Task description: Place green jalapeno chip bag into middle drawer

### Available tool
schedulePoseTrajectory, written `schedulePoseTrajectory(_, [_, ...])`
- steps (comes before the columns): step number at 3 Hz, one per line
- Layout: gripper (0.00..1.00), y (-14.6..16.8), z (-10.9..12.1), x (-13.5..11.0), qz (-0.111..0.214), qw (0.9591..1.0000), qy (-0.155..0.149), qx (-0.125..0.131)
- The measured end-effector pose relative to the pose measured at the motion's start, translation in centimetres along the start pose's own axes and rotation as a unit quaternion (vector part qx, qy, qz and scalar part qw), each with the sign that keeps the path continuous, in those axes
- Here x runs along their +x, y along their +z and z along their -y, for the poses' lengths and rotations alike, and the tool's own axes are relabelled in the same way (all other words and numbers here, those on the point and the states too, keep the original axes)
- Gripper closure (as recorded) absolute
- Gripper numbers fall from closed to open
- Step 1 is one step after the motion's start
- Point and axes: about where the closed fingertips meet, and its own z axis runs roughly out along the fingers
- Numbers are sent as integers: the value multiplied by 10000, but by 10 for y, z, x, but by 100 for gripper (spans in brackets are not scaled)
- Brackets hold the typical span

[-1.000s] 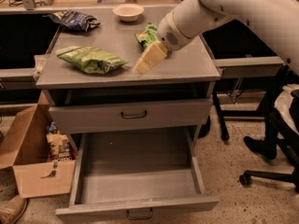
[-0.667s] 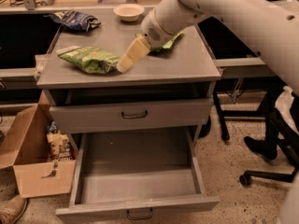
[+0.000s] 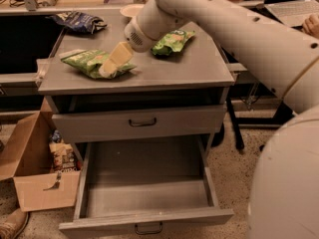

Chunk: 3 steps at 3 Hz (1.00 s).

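The green jalapeno chip bag [image 3: 85, 61] lies flat on the left part of the cabinet top [image 3: 169, 71], long and light green. My gripper [image 3: 112, 62] reaches down from the right and hovers above the bag's right end, not touching it. The middle drawer [image 3: 144, 193] is pulled out wide below, its grey floor bare, with a dark handle [image 3: 148, 228] on its front panel. The drawer above it [image 3: 139, 122] is closed.
A shorter green bag [image 3: 172, 40] lies on the cabinet top, right of my gripper. A dark blue bag [image 3: 77, 21] and a pale bowl [image 3: 130, 10] lie on the back part of the cabinet top. An open cardboard box [image 3: 35, 168] stands on the floor to the left.
My gripper has moved left across the cabinet top, from beside the shorter green bag to the right end of the long jalapeno bag. The long bag has not moved.
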Motion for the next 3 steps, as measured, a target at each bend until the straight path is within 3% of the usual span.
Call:
schedulePoseTrajectory(2, [0, 53, -1, 1, -198, 9996, 180, -18])
schedulePoseTrajectory(3, [16, 71, 5, 3, -253, 9994, 252, 0])
